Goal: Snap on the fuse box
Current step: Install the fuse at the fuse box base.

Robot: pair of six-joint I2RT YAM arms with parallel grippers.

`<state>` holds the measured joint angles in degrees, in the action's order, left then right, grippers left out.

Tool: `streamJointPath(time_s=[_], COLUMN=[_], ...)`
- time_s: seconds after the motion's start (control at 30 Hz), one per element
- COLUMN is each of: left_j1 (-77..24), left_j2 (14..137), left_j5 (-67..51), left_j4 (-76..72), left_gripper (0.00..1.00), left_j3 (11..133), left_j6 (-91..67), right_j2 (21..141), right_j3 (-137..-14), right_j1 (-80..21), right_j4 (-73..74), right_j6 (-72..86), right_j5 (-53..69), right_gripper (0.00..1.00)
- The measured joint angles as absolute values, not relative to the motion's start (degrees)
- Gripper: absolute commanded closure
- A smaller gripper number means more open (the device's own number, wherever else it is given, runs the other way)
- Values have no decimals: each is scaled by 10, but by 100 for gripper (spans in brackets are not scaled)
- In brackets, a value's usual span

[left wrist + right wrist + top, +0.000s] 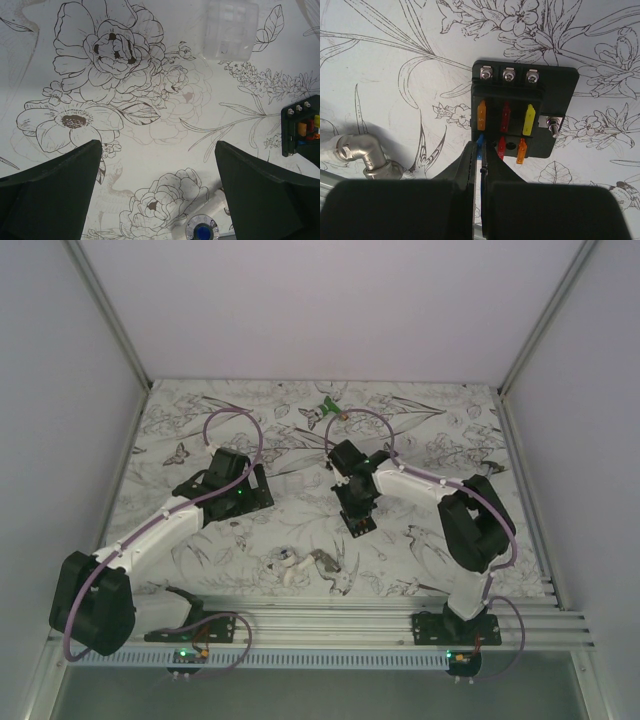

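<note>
The right claw (481,150) is pressed together on a thin blue fuse (480,141). The tip of this fuse sits at the near-left slot of the fuse box (517,100). The box lies flat on the flower-printed counter (395,65), right at that claw's tips, and stretches away beyond them.

It holds two rows of upright fuses. In the row nearest the claw, a near red fuse (501,146) and a near orange fuse (521,150) stand just right of the blue one. In the row beyond are a far orange fuse (481,115), a far red fuse (505,116) and a yellow fuse (529,119). Past these, three screws (508,75) line the box's far edge. To the left of the claw, beside its body, a metal elbow fitting (362,150) rests on the counter.

The left claw (159,145) is spread wide above the printed counter. The fuse box shows well off to its right, at the edge of the left wrist view. Ahead of this claw and to the right lies a clear plastic cover (230,30), apart from the box.
</note>
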<state>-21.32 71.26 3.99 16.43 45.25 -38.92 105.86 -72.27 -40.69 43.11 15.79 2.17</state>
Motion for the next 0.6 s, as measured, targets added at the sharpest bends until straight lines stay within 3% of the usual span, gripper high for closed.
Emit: streamJointPath(time_s=[0.6], left_j1=[-213], left_j2=[713], left_j5=[40], left_j4=[164], left_gripper=[0], left_j3=[453], left_j6=[-389], right_j2=[1085], right_j3=[-744], right_j1=[-430], right_j4=[457], right_j6=[182], right_j5=[-37], right_gripper=[100])
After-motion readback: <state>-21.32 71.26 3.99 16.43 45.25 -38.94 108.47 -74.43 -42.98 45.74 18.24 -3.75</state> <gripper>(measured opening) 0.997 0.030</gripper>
